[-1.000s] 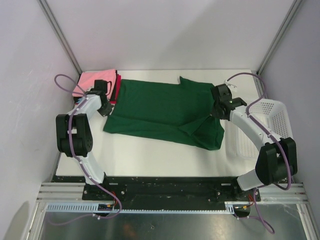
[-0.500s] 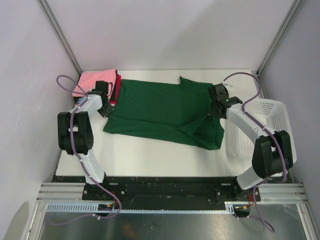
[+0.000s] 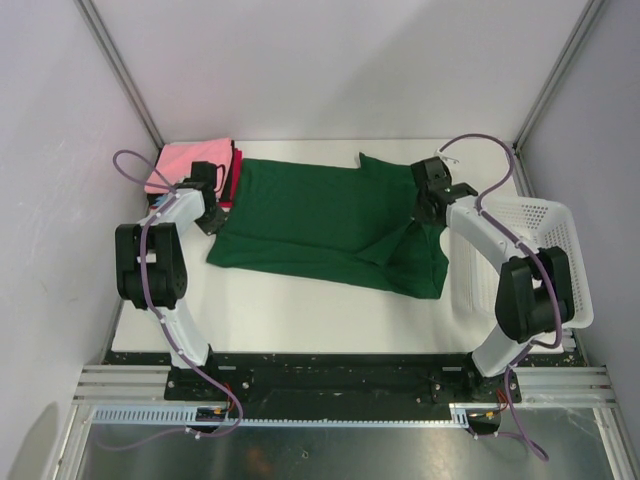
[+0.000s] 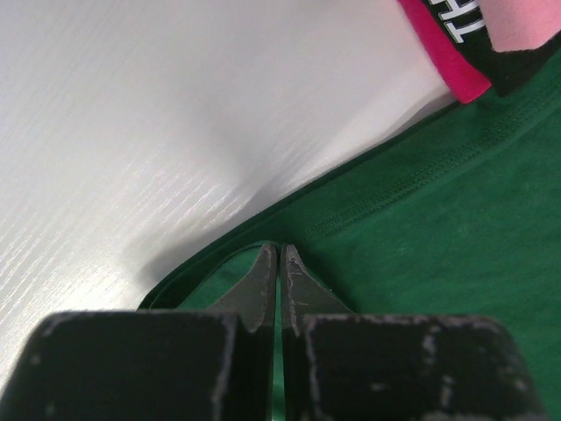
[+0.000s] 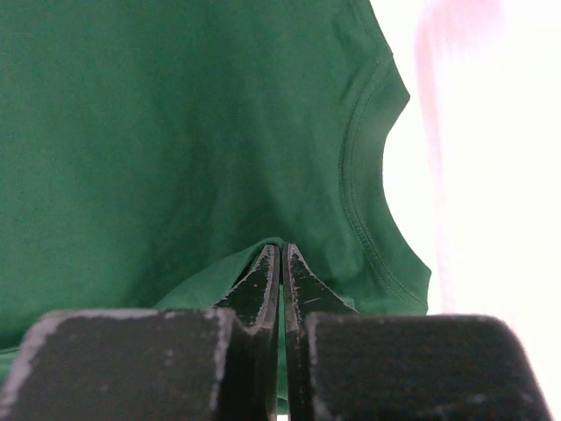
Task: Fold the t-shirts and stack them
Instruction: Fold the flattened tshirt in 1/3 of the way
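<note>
The big dark green cloth t-shirt (image 3: 310, 220) lies in the middle of the flat white table (image 3: 300, 310). The left gripper (image 4: 280, 263) squeezes tight on its left edge; the right gripper (image 5: 281, 263) squeezes tight on its right side.

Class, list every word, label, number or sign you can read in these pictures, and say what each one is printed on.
"HT": white capitals on the black shirt in the folded stack, seen in the left wrist view. The picture's edge cuts the word off, so the rest cannot be read.
No readable text shows on the green t-shirt or on the white mesh basket.
</note>
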Tool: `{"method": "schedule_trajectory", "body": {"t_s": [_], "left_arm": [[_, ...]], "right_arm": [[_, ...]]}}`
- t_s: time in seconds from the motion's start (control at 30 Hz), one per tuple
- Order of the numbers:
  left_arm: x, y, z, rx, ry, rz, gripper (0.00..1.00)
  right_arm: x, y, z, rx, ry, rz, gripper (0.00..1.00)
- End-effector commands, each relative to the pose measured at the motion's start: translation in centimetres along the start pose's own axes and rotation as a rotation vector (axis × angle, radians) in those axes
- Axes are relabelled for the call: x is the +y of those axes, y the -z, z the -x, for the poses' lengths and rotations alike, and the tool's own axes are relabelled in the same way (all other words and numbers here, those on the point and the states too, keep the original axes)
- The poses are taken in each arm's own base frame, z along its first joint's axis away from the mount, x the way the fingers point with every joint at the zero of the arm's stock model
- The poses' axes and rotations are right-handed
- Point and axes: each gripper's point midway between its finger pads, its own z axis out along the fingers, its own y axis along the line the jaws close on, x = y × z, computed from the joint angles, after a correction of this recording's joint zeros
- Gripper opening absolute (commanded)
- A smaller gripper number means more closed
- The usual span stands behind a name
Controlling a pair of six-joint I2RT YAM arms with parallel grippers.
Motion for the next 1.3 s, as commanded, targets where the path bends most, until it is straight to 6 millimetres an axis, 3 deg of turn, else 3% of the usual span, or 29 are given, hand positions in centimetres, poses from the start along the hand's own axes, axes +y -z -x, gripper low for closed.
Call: {"method": "schedule_trajectory", "body": {"t_s": [0.0,0.7,0.8,0.9,1.0,1.07,1.13,1.27], "left_arm": [[-0.9,0.7,1.9,-0.062,0.024,-0.012,0.00],[-1.1,0.6,2.7,-0.065,0.014,-0.021,0.00],[-1.2,0.6,3.2,-0.065,0.002,-0.030,0.10],[-1.0,1.0,3.7,-0.071,0.010,-0.042,0.39],[-1.1,2.2,4.4,-0.094,0.011,-0.072,0.59],[-1.2,3.4,4.4,-0.108,0.010,-0.101,0.64],[-1.2,4.5,4.0,-0.121,-0.003,-0.125,0.66],[-1.4,5.7,1.2,-0.105,-0.053,-0.159,0.67]], "right_arm": [[0.8,-0.1,2.2,-0.051,0.005,0.011,0.00],[1.3,-3.2,1.7,-0.033,0.043,-0.006,0.01],[1.4,-3.6,1.7,-0.026,0.052,-0.008,0.09],[1.4,-3.2,2.1,-0.030,0.058,-0.011,0.32],[1.6,-1.8,2.8,-0.041,0.061,0.006,0.46],[1.7,-0.8,2.3,-0.028,0.066,0.011,0.49],[1.8,-0.3,0.6,0.016,0.066,0.025,0.50],[2.6,0.4,-3.5,0.074,0.056,0.075,0.46]]}}
